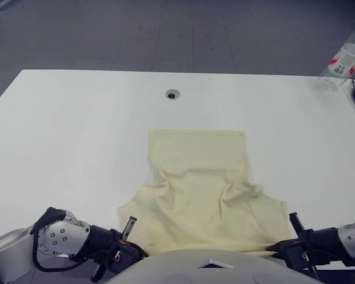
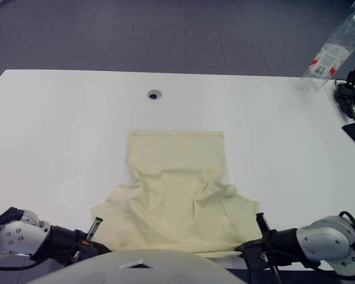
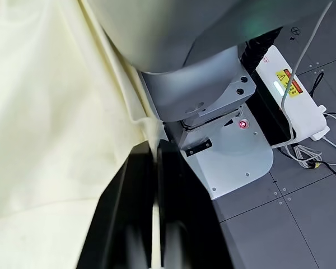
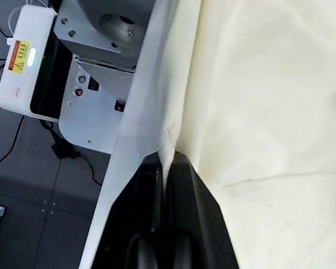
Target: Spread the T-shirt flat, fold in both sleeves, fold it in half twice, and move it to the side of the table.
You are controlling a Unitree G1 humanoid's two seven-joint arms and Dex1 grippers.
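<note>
Left gripper (image 3: 157, 147) and right gripper (image 4: 166, 159) each pinch the pale yellow T-shirt (image 1: 201, 189).
Both clamp its hem at the white table's (image 1: 77, 130) near edge; the cloth lies wrinkled toward the table's middle.

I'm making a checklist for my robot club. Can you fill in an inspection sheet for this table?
Surface: white table, round hole near its far side.
Job's things: pale yellow T-shirt, rumpled, lying at the near edge.
Clutter: plastic bottle at the far right corner.
Grippers: left gripper and right gripper each shut on the T-shirt's near edge.
Cables: black cables on the table's right edge; thin wires by a white box on the floor.
Surroundings: grey tiled floor, white furniture legs beyond the table's far side.
</note>
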